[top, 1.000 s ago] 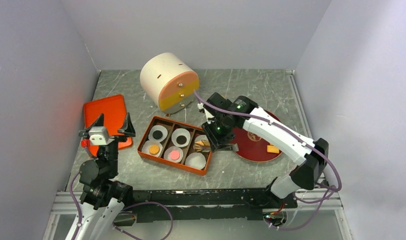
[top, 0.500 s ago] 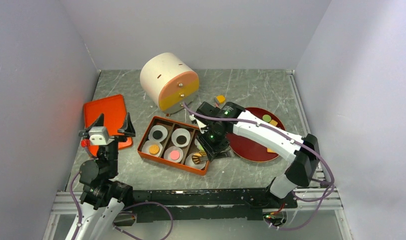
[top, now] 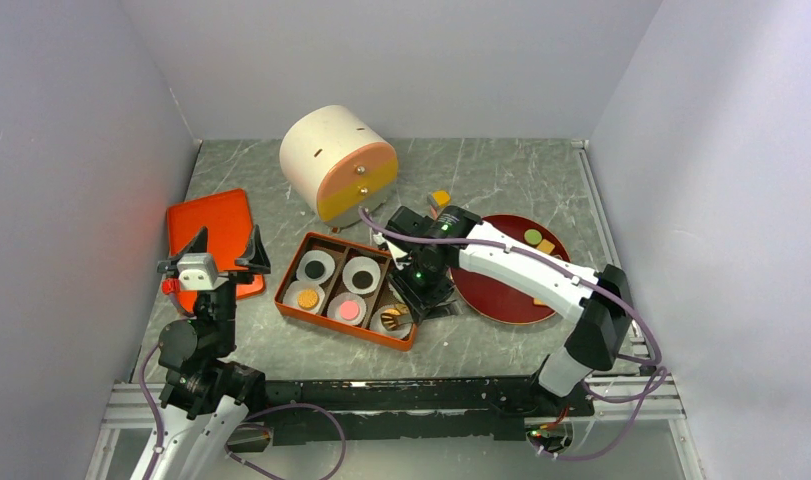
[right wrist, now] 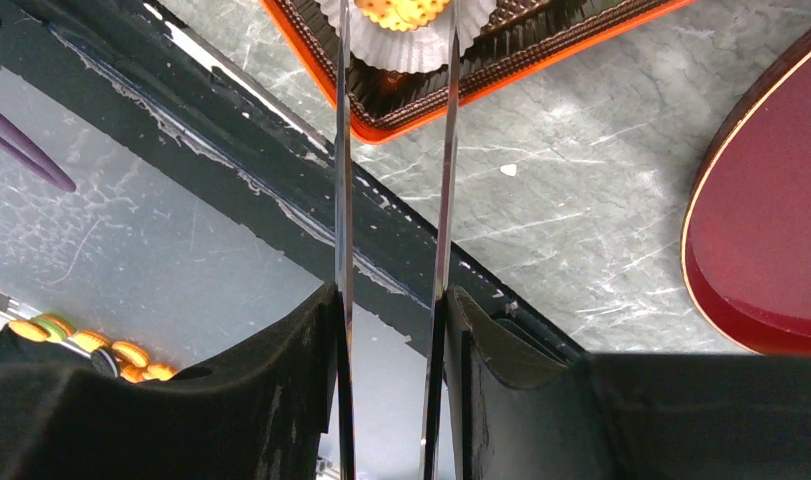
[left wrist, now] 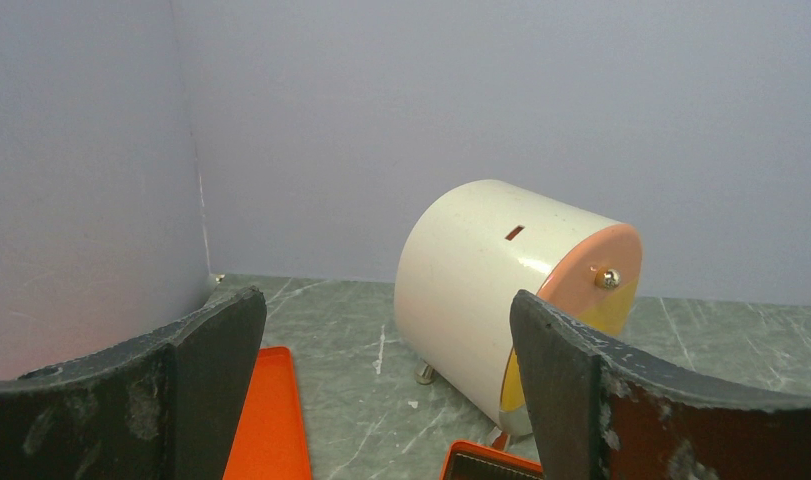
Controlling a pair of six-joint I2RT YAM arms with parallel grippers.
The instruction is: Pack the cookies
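Orange-yellow cookie sits pinched between the thin metal blades of the right end effector, just over a white paper cup in the orange box's near right compartment. Spread wide, the left end effector grasps nothing.

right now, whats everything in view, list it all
box: 1, orange, centre
paper cups: 5 visible, white, in box
black cookies: 2, black, far cups
orange cookie: 1, orange, near-left cup
pink cookie: 1, pink, near-middle cup
yellow cookie: 1, yellow, over near-right cup
plate: 1, dark red, right
green cookie: 1, green, on plate
orange squares: 2 visible, orange, on plate
orange piece: 1, orange, behind plate
tray: 1, orange, left
canister: 1, cream, far centre
left arm: 1, black, jaws open
right arm: 1, white, jaws gripping yellow cookie
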